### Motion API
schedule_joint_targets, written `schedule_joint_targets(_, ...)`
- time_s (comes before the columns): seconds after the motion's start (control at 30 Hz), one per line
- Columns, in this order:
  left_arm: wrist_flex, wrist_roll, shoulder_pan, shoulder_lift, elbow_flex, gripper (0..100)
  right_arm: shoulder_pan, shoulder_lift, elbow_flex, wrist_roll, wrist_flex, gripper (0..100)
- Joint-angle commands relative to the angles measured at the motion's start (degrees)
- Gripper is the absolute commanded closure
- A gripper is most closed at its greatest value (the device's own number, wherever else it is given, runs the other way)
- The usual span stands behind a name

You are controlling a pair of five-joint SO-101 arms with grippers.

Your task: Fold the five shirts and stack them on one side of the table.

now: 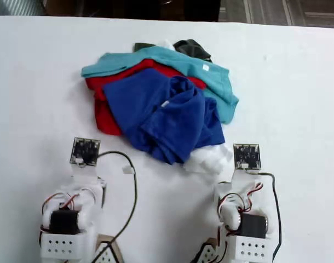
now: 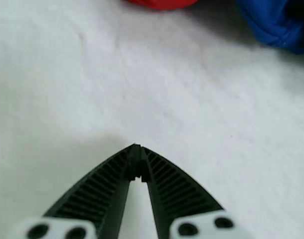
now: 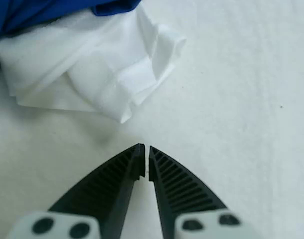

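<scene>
Blue cloth lies on top of the heap: the blue shirt (image 1: 167, 118) is crumpled over the red shirt (image 1: 104, 118). The teal shirt (image 1: 211, 74) is behind them, a dark shirt (image 1: 191, 49) is at the far side, and the white shirt (image 1: 208, 159) pokes out at the near right. All five sit in one messy pile in the middle of the table (image 1: 41, 71), and none is folded.

The left gripper (image 2: 136, 152) rests low over bare table with its jaws pressed together. The right gripper (image 3: 145, 152) sits just near the white shirt, jaws almost touching and holding nothing.

I think the job has not started yet. Next, one arm should open up, pinch one shirt by its edge, and pull it to a bare spot to spread it flat.
</scene>
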Motion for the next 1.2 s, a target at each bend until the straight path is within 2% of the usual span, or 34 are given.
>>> schedule_joint_targets(0.0, -0.09, 0.62, 0.79, 0.0, 1.27, 97, -0.04, -0.57, 0.53, -0.53, -0.92, 97.7)
schedule_joint_targets(0.33, -1.14, 0.09, 10.2, 0.0, 1.27, 97, -0.04, -0.57, 0.53, -0.53, -0.92, 97.7)
schedule_joint_targets(0.4, -3.87, 0.09, 8.53, 0.0, 1.27, 97, -0.04, -0.57, 0.53, -0.53, -0.92, 97.7)
schedule_joint_targets(0.5, -8.26, -1.23, -1.05, -0.09, 1.36, 97, -0.04, -0.57, 0.53, -0.53, -0.92, 97.7)
schedule_joint_targets(0.57, -10.64, -8.62, -9.32, -0.09, 1.36, 97, -0.04, -0.57, 0.53, -0.53, -0.92, 97.7)
schedule_joint_targets(0.63, -13.63, -22.15, -16.79, -0.09, 1.36, 94, -0.04, -0.57, 0.53, -0.53, -0.92, 97.7)
schedule_joint_targets(0.73, -17.93, -44.31, -26.37, -0.09, 1.36, 82, -0.04, -0.57, 0.53, -0.53, -0.92, 97.7)
schedule_joint_targets(0.8, -21.54, -51.43, -29.54, -0.09, 1.27, 75, -0.04, -0.57, 0.53, -0.53, -0.92, 97.7)
schedule_joint_targets(0.93, -28.66, -50.73, -30.59, -0.09, 1.27, 72, -0.04, -0.57, 0.53, -0.53, -0.92, 97.7)
schedule_joint_targets(1.03, -34.46, -37.54, -28.13, -0.09, 0.84, 73, -0.04, -0.57, 0.53, -0.53, -0.92, 97.7)
schedule_joint_targets(1.1, -35.96, -28.22, -26.2, 0.0, -1.1, 73, -0.04, -0.57, 0.53, -0.53, -0.92, 97.7)
schedule_joint_targets(1.17, -35.87, -21.8, -23.12, 0.18, -4.79, 73, -0.04, -0.57, 0.53, -0.53, -0.92, 97.7)
